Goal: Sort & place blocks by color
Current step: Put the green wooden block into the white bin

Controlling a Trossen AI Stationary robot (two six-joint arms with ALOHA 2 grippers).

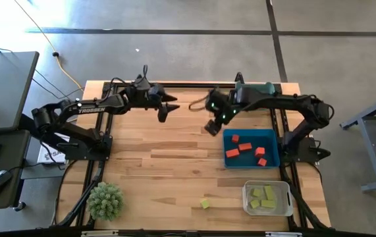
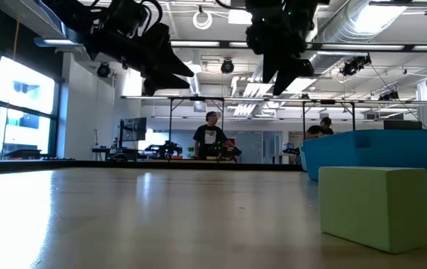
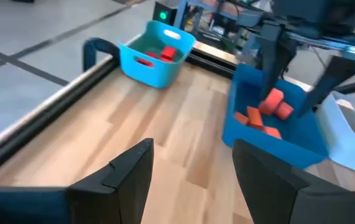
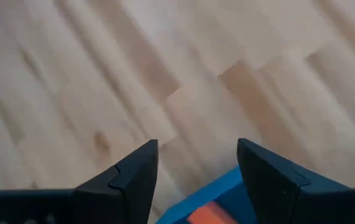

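One yellow-green block [image 1: 205,203] [image 2: 374,205] lies alone flat on the table near its near edge. Orange blocks [image 1: 243,148] [image 3: 267,112] lie in a blue bin [image 1: 272,141]. Yellow-green blocks [image 1: 265,195] fill a clear bin [image 1: 248,205]. Red blocks [image 3: 168,54] lie in a second blue bin [image 3: 141,68] at the far edge. My left gripper [image 1: 168,110] [image 3: 193,149] hovers open and empty over the far middle of the table. My right gripper [image 1: 211,127] [image 4: 197,149] is open and empty above the table, just left of the orange blocks' bin.
A spiky green plant ball [image 1: 104,201] sits at the table's near left corner. Bare wood spans the middle and left of the table [image 1: 155,164]. The bins line the right side. People stand in the room beyond the far edge [image 2: 211,138].
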